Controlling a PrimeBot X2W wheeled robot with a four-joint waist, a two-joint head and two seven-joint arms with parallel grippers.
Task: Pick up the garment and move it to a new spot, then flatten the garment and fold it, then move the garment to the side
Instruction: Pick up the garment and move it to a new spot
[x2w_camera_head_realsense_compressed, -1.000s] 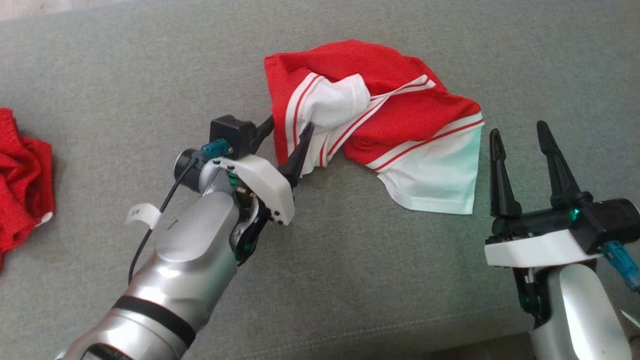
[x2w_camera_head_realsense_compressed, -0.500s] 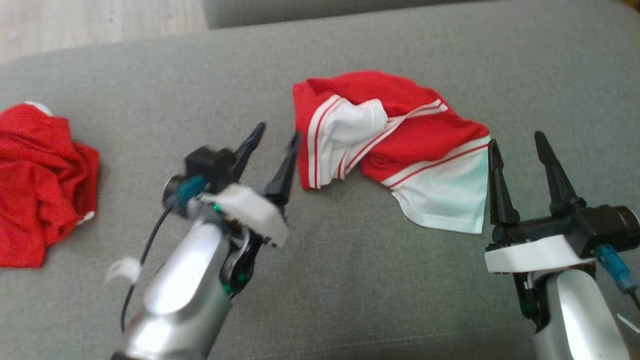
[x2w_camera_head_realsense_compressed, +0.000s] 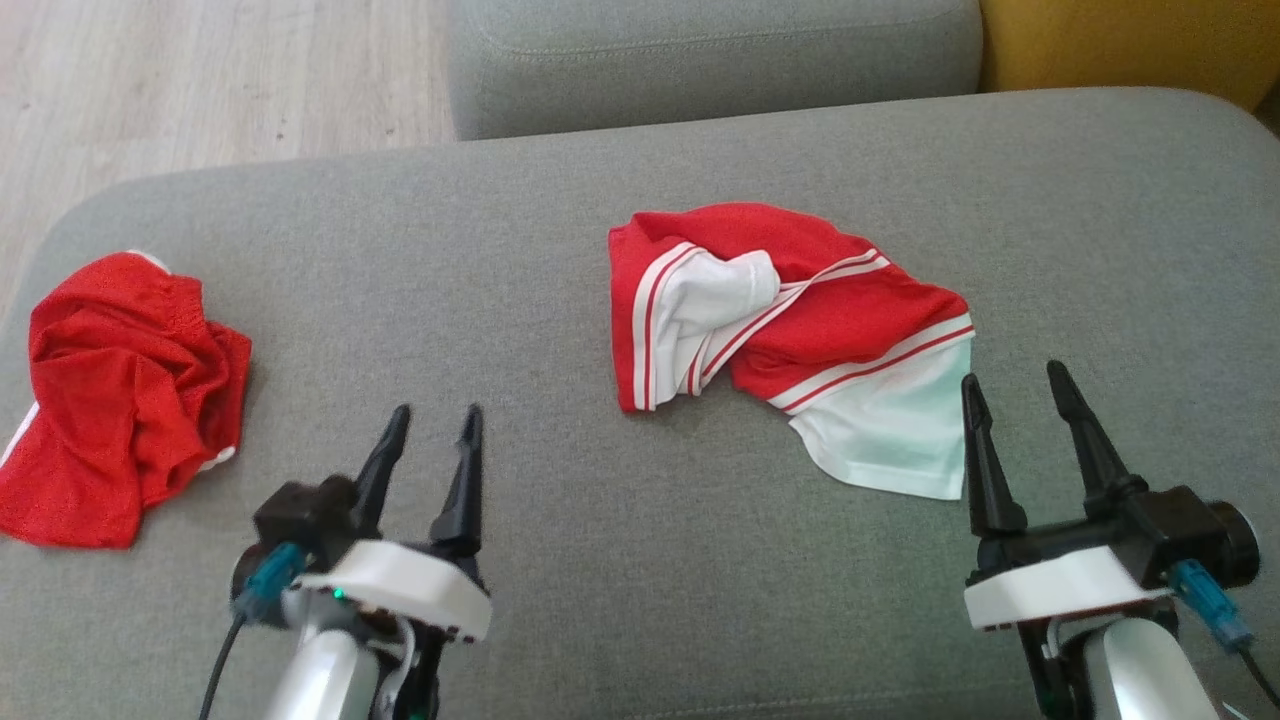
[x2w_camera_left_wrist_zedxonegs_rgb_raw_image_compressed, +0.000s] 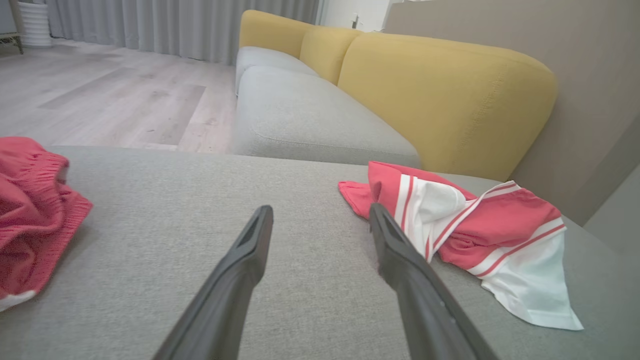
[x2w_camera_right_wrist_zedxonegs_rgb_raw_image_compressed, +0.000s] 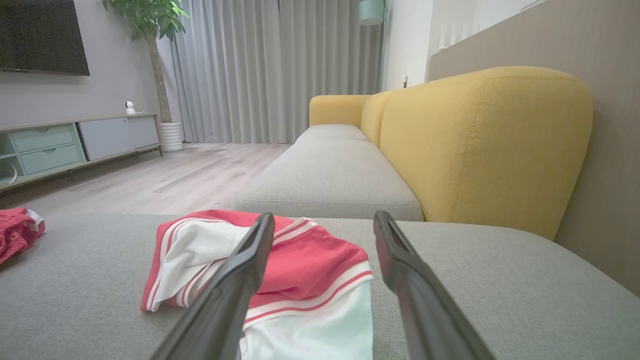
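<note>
A red and white striped garment (x2w_camera_head_realsense_compressed: 790, 340) lies crumpled on the grey sofa cushion (x2w_camera_head_realsense_compressed: 600, 560), right of centre; it also shows as the garment (x2w_camera_left_wrist_zedxonegs_rgb_raw_image_compressed: 470, 230) in the left wrist view and the garment (x2w_camera_right_wrist_zedxonegs_rgb_raw_image_compressed: 280, 270) in the right wrist view. My left gripper (x2w_camera_head_realsense_compressed: 436, 418) stands open at the lower left, well clear of the cloth, nothing between its fingers. My right gripper (x2w_camera_head_realsense_compressed: 1010, 380) stands open at the lower right, its left fingertip just off the garment's white corner. Both hold nothing.
A second, red crumpled garment (x2w_camera_head_realsense_compressed: 110, 400) with white trim lies at the cushion's left end. Another grey seat (x2w_camera_head_realsense_compressed: 700, 60) and a yellow backrest (x2w_camera_head_realsense_compressed: 1130, 40) lie beyond. Wooden floor (x2w_camera_head_realsense_compressed: 200, 80) shows past the cushion's far left edge.
My left gripper has moved away from the striped garment and pulled back toward me to the lower left. The head camera has tilted up, shifting the whole picture. The garment lies still.
</note>
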